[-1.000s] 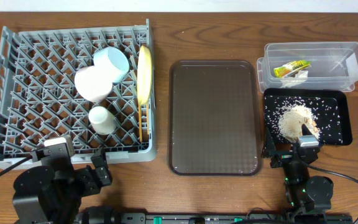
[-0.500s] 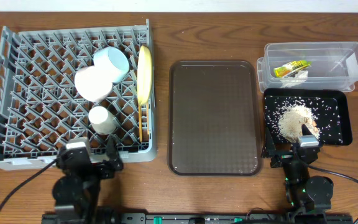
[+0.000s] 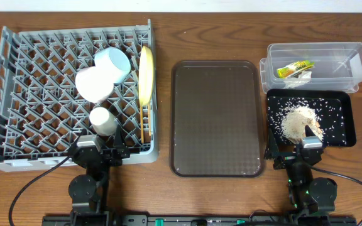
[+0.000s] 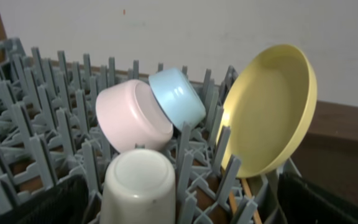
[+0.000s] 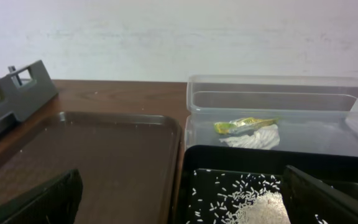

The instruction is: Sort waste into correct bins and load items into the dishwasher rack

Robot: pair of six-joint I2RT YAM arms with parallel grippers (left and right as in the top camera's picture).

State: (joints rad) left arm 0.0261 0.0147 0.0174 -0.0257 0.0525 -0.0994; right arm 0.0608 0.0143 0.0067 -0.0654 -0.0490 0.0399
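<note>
Dishwasher rack (image 3: 36, 119) on the left of the worktop holds the plate (image 3: 146, 75) on edge, the blue bowl (image 3: 113, 64), white bowl (image 3: 94, 85), cup (image 3: 103, 120) and chopsticks (image 3: 143, 125). The wrapper (image 3: 294, 69) lies in the clear tub (image 3: 357, 63) and the rice (image 3: 297, 120) in the black tray (image 3: 347, 135). Sorting and loading look finished. The left tool (image 3: 99, 148) and right tool (image 3: 296, 154) sit at the near edge, jaws apart, holding nothing, so the next move probably calls only for parking.
</note>
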